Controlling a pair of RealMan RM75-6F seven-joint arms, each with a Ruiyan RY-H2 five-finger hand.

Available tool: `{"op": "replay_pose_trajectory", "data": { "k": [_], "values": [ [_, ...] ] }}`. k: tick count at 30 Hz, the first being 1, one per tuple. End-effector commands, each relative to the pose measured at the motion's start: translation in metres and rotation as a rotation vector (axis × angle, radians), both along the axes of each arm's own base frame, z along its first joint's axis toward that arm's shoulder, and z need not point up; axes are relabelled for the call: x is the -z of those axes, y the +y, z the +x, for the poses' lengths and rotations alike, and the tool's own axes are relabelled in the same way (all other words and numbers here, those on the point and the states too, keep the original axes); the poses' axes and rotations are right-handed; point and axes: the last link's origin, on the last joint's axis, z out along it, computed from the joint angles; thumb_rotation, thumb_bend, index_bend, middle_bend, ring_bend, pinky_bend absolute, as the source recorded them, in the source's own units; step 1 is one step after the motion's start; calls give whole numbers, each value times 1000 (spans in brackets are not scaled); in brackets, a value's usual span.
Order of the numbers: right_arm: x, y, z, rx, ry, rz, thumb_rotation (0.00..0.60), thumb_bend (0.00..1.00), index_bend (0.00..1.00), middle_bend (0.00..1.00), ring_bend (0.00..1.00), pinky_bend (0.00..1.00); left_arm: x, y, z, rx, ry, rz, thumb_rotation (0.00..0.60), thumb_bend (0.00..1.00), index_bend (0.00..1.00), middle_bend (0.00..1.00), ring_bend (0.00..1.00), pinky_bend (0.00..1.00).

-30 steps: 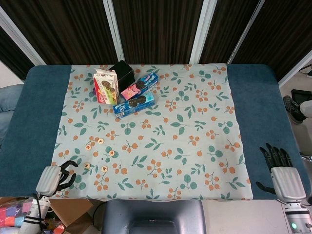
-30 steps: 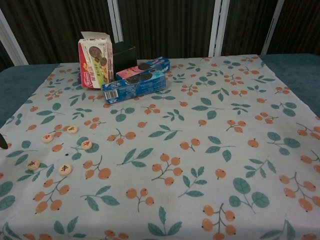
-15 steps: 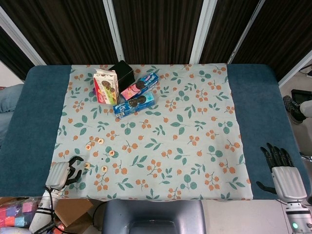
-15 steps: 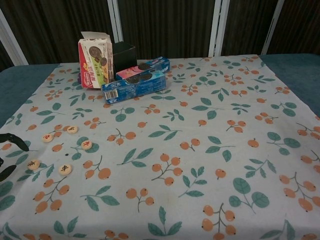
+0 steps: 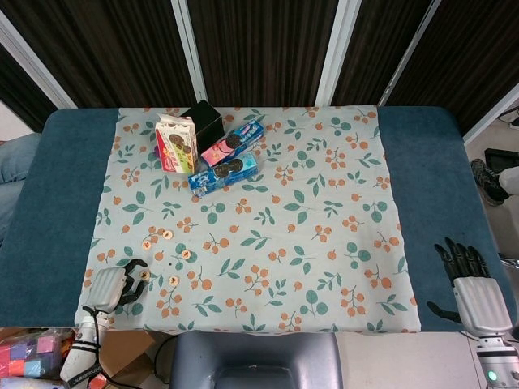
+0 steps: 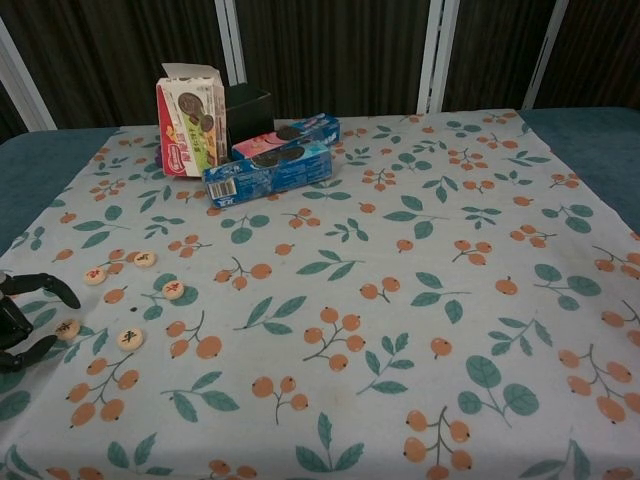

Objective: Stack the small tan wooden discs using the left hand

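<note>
Several small tan wooden discs lie apart on the near-left part of the floral cloth, none stacked. In the head view the nearest ones are a disc (image 5: 144, 275) and a disc (image 5: 173, 280), with others further back such as a disc (image 5: 167, 235). My left hand (image 5: 113, 285) hovers at the cloth's near-left corner, fingers curved and apart, its tips just left of the nearest disc (image 6: 67, 328). It holds nothing. In the chest view my left hand (image 6: 25, 312) shows at the left edge. My right hand (image 5: 470, 284) hovers over the blue table at the near right, fingers spread, empty.
At the back left stand a pink-and-white snack box (image 5: 176, 143), a black box (image 5: 204, 120) and two cookie packs, pink (image 5: 231, 143) and blue (image 5: 223, 173). The floral cloth (image 5: 324, 203) covers the blue table (image 5: 57, 203).
My left hand has moved right and forward from the table's corner onto the cloth, closing in on the nearest disc. The discs and my right hand have not moved.
</note>
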Motion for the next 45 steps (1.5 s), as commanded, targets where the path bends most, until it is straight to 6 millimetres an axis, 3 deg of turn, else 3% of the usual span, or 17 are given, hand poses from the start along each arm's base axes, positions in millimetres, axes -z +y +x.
{"op": "replay_pose_trajectory", "data": {
  "k": [1,32,45],
  "values": [
    [0,0,0,-1,-1,-1,600,186,0,0,0,0,1,1,-1,-3,7,-3,600,443,371,1000,1000,1000],
    [-1,1,0,1,-1,-4,600,187,0,0,0,0,7,6,0,-5,-2,-16,600,442,488,1000,1000,1000],
    [0,1,0,4,1,-1,600,186,0,0,0,0,-11,42,22,3,-67,97,600,442,488,1000,1000,1000]
  ]
}}
